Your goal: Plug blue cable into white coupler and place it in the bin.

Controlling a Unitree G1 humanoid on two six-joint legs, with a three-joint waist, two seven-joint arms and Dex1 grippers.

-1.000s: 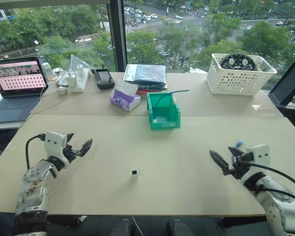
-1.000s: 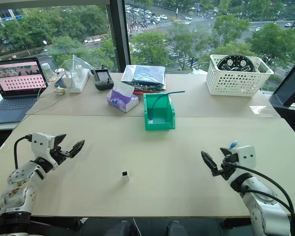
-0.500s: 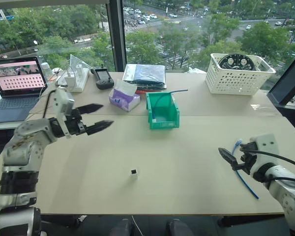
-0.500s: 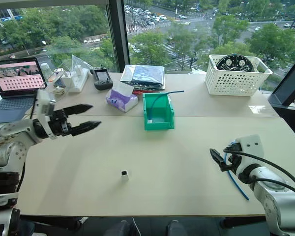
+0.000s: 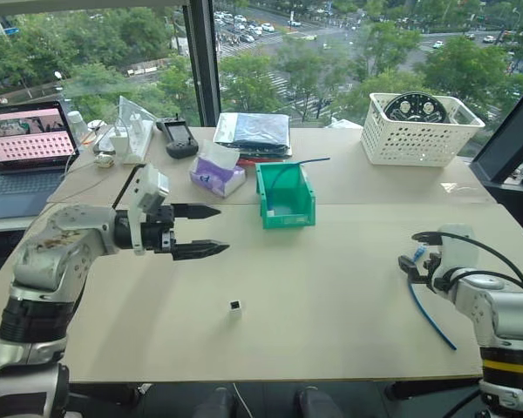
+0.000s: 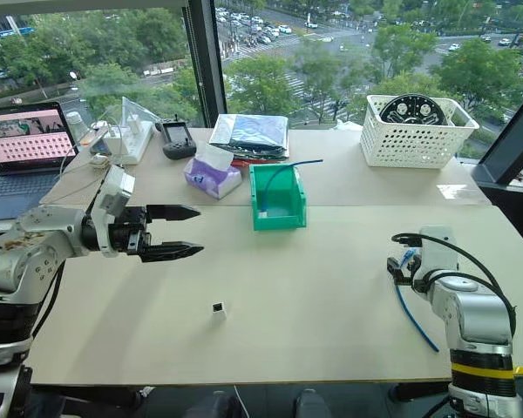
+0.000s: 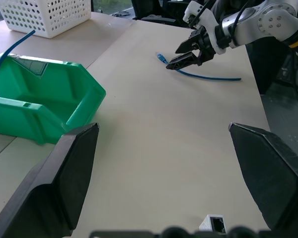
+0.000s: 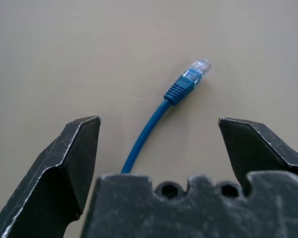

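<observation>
Three task items, two tools, all logged on one worktop [image 5: 331, 287].

Blue cable [image 5: 429, 312]: lies loose on the right side of the worktop, near edge, one clear plug [image 8: 198, 67] pointing away from the right tool [image 7: 188, 55]. Judged light, thin and limp; the cord will sag and swing, so the likely best hold is on the ribbed boot just behind the plug, leaving the clear tip free for insertion. The plug's latch looks fragile.

White coupler [image 5: 235, 306]: tiny block, alone at centre near edge, well apart from the cable. Judged very light, hard and easy to knock away; take it by its side walls, socket left clear.

Bin [image 5: 285, 195]: green, far centre, with another thin cord hanging over its rim.

Left tool [image 5: 200, 232]: fingers spread wide, empty, held above the worktop left of centre, pointing right.

Right tool: fingers spread wide, empty, straddling the cable's plug end without touching it.
</observation>
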